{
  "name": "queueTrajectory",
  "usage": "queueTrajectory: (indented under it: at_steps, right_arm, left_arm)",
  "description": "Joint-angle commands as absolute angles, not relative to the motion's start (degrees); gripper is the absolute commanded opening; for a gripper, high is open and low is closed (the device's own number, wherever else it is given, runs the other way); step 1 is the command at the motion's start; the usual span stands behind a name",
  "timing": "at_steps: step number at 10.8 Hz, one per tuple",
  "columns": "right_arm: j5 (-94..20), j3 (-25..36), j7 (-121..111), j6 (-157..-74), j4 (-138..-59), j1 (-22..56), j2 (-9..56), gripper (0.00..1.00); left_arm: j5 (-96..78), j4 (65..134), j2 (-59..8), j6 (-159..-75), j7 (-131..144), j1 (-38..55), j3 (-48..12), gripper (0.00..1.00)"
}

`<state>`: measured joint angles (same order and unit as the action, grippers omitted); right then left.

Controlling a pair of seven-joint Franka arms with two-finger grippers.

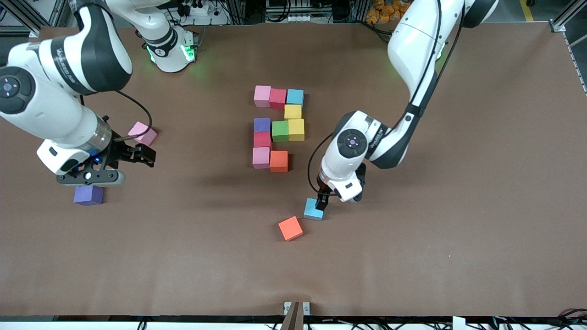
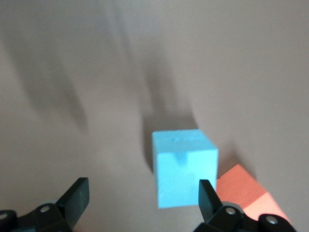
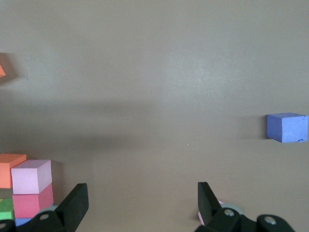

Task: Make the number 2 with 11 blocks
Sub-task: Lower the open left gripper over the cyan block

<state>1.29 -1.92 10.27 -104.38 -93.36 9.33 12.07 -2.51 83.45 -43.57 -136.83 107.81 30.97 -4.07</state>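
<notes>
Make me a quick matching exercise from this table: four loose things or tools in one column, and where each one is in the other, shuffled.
Column one:
1. loose light blue block
2. loose orange block
3. loose purple block
4. loose pink block

Column two:
A. nearest the front camera of all the blocks
B. under the open left tool
C. just under the open right tool, toward the front camera
D. beside the right tool, toward the robots' bases

Pairs: 1-B, 2-A, 3-C, 4-D
</notes>
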Motion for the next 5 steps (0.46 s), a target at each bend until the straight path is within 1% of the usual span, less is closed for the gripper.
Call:
queueTrajectory:
  at_steps: [1,3,5]
  right_arm:
    - [1.2,-2.0,12.4,-105.1,-90.0,9.6,15.5,1.00]
    - [1.2,-2.0,12.7,-106.3,-90.0,9.8,16.1,1.00]
    - [1.2,-1.9,12.9,-106.3,-90.0,10.1,16.6,1.00]
  left_arm:
    - [-1.9,79.3,-47.2,-138.4,106.9,30.6,-4.1,1.00]
    - [-1.9,78.8,-48.5,-140.4,106.7,30.7,-3.8,1.00]
    - [-1.9,78.0,-49.7,-140.4,106.3,31.0,-3.8,1.00]
